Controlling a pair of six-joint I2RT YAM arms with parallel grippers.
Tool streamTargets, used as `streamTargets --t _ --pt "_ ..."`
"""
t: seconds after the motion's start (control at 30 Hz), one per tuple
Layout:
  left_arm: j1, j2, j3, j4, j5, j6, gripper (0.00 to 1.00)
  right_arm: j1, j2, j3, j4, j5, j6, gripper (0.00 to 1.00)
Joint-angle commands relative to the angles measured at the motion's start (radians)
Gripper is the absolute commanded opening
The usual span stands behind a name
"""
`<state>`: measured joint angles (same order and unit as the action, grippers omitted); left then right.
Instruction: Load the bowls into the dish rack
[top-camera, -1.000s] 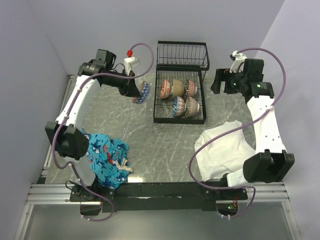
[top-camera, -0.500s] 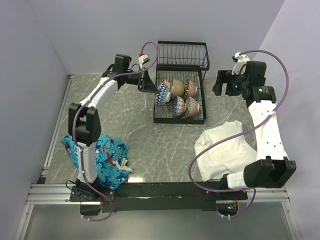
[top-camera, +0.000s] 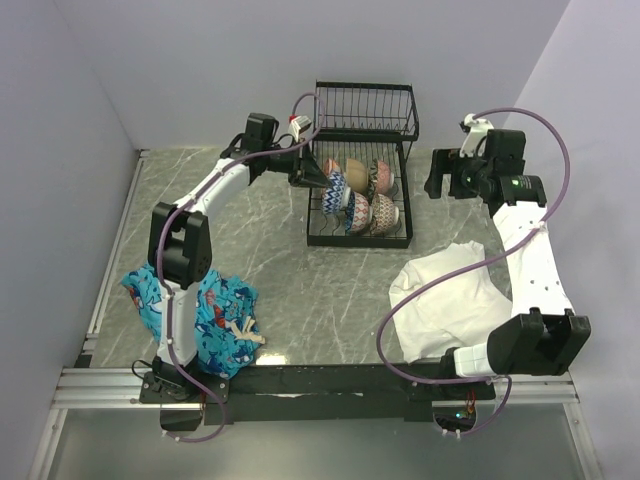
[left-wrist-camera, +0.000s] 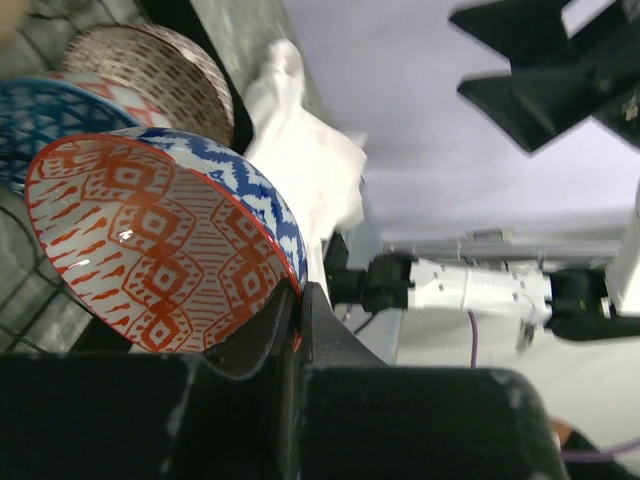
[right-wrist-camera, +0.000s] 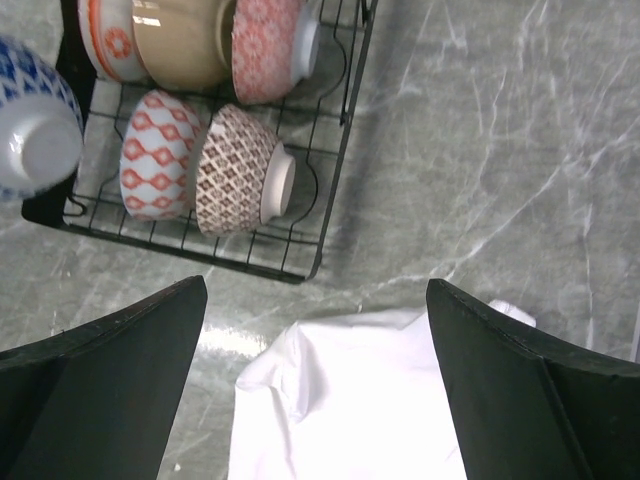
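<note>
Grey marble worktop (top-camera: 260, 250): L gripper (left-wrist-camera: 297, 300) jaws clamp blue-patterned orange-lined bowl (left-wrist-camera: 160, 250) over black wire dish rack (top-camera: 356, 242); R gripper (right-wrist-camera: 317, 290) jaws wide.

Left jaws clamped — right jaws spread.

Glossy glazed bowl (left-wrist-camera: 165, 250), black wire dish rack (top-camera: 365, 112) — matt marbled table (top-camera: 270, 235).
</note>
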<state>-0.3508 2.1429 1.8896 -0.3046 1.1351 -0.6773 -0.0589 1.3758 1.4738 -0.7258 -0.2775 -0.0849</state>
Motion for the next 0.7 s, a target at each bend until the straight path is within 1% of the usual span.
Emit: streamTargets --t 0.0,0.07,0.1,0.13,0.17,0.27,0.3,0.37,0.53,0.67 --pt "-0.014 -0.026 0.052 0.07 -0.127 -0.091 0.01 -0.005 -0.017 -0.029 0.017 0.015 -0.015 0.99" --pt "-0.016 -0.012 0.06 0.07 -0.155 -0.108 0.01 -0.004 -0.015 -0.032 0.016 0.009 -0.012 0.99" --pt "-0.013 -0.012 0.045 0.099 -0.181 -0.123 0.01 -0.004 -0.011 -0.03 0.016 0.008 -0.007 0.99" --pt "-0.007 -0.02 -0.013 0.151 -0.181 -0.158 0.01 -0.004 -0.006 -0.029 0.014 0.005 -0.006 0.99" --pt "-0.005 -0.012 -0.015 0.174 -0.181 -0.2 0.01 -0.005 -0.004 -0.02 0.011 0.003 -0.006 0.99" --pt "-0.011 0.006 -0.03 0.196 -0.196 -0.241 0.01 -0.004 0.008 0.0 0.011 0.006 -0.007 0.99" --pt "-0.013 0.006 -0.047 0.253 -0.19 -0.264 0.01 -0.005 0.009 0.002 0.011 0.011 -0.009 0.99" --pt "-0.016 0.012 -0.079 0.297 -0.186 -0.321 0.01 -0.004 0.009 0.002 0.009 0.015 -0.009 0.99" --pt "-0.016 0.044 -0.135 0.473 -0.153 -0.422 0.01 -0.002 0.006 -0.012 0.005 0.012 -0.006 0.99" --pt "-0.014 0.063 -0.172 0.558 -0.127 -0.456 0.01 -0.002 0.011 -0.015 0.005 0.012 -0.007 0.99"
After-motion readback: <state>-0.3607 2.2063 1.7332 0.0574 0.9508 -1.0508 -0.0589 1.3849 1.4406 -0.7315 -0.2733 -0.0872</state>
